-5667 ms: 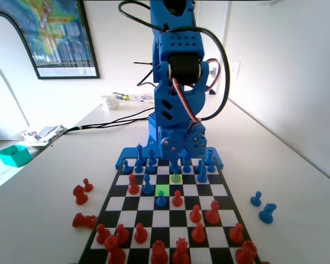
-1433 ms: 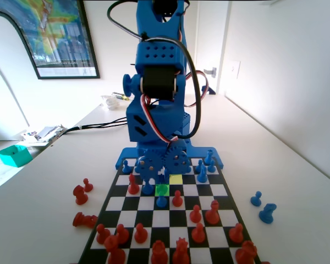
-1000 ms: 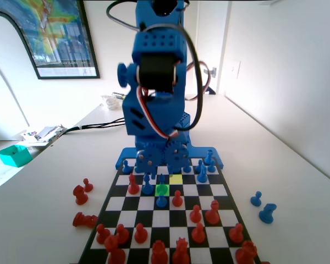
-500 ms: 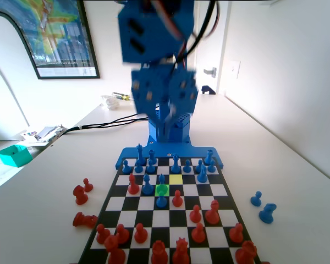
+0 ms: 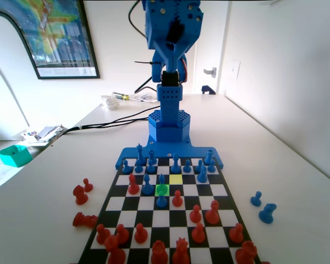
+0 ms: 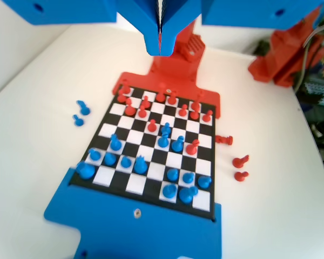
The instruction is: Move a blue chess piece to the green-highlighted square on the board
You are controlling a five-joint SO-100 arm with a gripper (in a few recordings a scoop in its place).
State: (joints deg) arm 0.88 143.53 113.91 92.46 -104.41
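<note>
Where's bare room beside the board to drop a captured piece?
In the fixed view, the table is bare right of the board, past the two blue pieces standing off it. On the left it is bare beyond the loose red pieces. The board's near rows are crowded.

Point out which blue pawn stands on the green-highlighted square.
It is the blue chess piece in the fixed view, standing on the green-highlighted square, just left of the yellow square. The other blue pawns stand on plain black or white squares.
</note>
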